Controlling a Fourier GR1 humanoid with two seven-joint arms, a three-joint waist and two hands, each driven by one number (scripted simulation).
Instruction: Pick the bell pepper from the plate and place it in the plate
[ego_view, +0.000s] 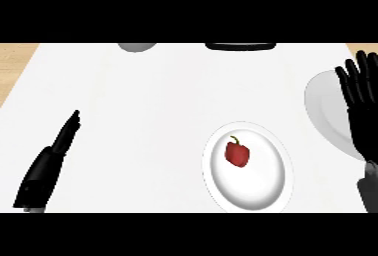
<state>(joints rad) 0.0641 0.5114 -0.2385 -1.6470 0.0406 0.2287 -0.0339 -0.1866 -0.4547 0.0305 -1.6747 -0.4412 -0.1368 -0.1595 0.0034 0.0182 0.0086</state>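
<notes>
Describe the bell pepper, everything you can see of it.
The bell pepper is small, deep red and glossy-looking, with a thin curved greenish stem rising from its top toward the upper left. It looks whole and lies on the white plate near the counter's middle, slightly above and left of that plate's centre. Only the plate touches it; neither hand is near it. The right hand shows open over a second plate at the right edge.
</notes>
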